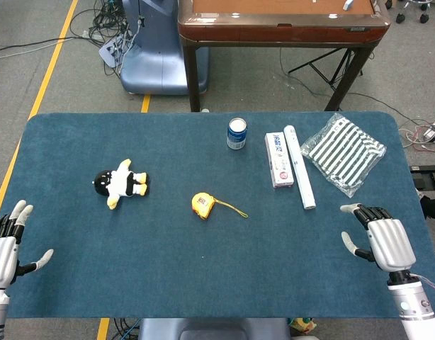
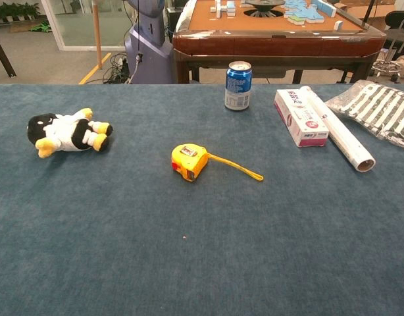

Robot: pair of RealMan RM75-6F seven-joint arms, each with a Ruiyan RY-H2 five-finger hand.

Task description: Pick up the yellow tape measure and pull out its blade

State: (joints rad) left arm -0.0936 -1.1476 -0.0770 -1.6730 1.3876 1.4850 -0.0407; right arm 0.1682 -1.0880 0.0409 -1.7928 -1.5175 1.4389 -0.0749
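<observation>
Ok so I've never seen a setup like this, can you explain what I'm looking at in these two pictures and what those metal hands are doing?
These are two cameras on one two-armed robot at a table covered in blue cloth. The head view looks down from above; the chest view looks across the table from lower down.

The head view shows the robot's left hand and right hand at the near table edges. Both are open and hold nothing.

On the table lie a yellow tape measure with a yellow strap trailing beside it, a penguin plush toy, a blue can, a white box, a white roll and a striped bag. The tape measure, which the robot is meant to pick up, is untouched.
</observation>
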